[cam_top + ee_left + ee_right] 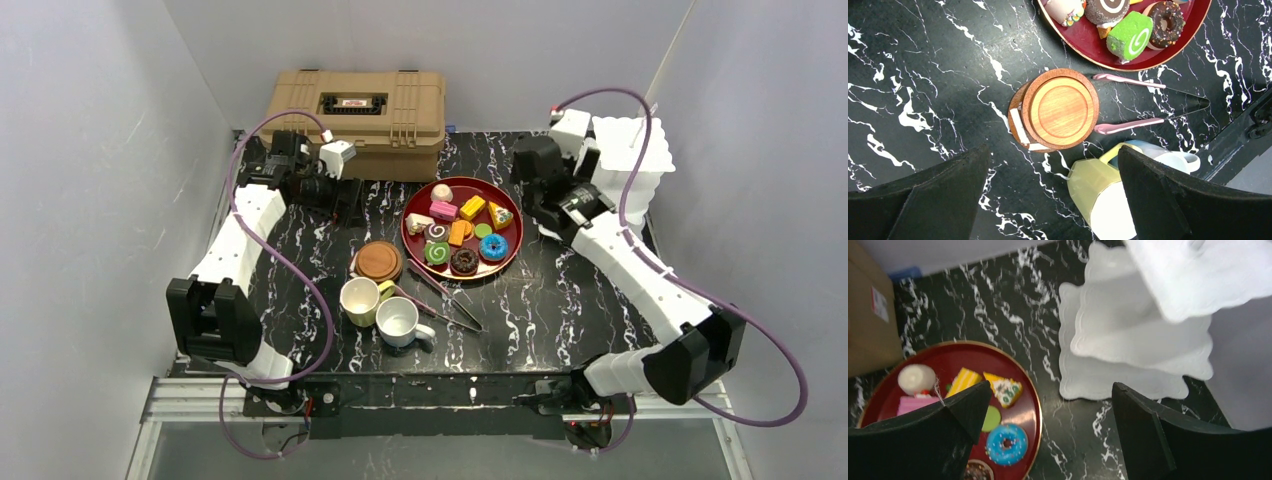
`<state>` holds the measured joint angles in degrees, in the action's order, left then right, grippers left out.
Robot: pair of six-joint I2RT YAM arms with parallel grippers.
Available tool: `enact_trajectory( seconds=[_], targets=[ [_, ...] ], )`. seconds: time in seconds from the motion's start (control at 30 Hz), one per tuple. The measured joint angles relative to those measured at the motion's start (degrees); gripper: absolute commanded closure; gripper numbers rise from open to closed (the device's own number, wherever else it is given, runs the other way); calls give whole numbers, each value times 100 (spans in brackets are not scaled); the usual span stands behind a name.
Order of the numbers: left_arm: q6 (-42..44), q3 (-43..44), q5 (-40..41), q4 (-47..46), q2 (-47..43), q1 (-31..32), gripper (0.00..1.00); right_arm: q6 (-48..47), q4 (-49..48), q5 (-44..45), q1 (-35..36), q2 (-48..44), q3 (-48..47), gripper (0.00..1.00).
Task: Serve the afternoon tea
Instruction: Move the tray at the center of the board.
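The black marbled table [560, 300] carries everything. At its far left edge sits the tan ribbed toolbox [355, 110], lid closed. At the far right stands a white tiered stand [640, 165] with scalloped edges, its tiers bare as far as the right wrist view shows.

The left claw [1053, 150] hangs over the table just in front of the toolbox, its fingers spread wide with nothing between them. Its camera looks down on the coasters, the tongs and the mugs. The right claw [1052, 387] is also spread and empty, poised between the stand and the tray.

The round red tray [410, 238] lies near the middle of the table and holds all the pastries. In front of it, toward the arms' bases, the pale yellow mug [358, 300] and the white mug [400, 322] stand upright, just beside each other – whether they touch I cannot tell. The brown coasters [379, 260] are stacked slightly askew between the yellow mug and the tray's left rim. The metal tongs [447, 298] lie flat to the right of the mugs, their pink tips close to the coasters.

On the tray, along its near edge, sit a green swirl roll [437, 253], a chocolate donut [464, 261] and a blue donut [493, 247]. Behind them lie a pink slab [443, 209], a yellow slice [472, 207] and an iced cake wedge [500, 216].
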<state>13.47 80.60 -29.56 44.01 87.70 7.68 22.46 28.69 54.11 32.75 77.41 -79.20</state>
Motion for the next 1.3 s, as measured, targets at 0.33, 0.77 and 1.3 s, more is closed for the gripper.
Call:
enact_trajectory(
  seconds=[0.33,0.77,1.3],
  targets=[
    [2,13,24,0,-2,0,1,940,-22,-979,68,4,2291,23],
    [55,13,214,59,-136,0,1,1298,-1303,-1930,-570,848,3032,37],
    [109,13,260,249,-140,0,1,1373,-2505,-2894,-979,1585,3119,50]
  ],
)
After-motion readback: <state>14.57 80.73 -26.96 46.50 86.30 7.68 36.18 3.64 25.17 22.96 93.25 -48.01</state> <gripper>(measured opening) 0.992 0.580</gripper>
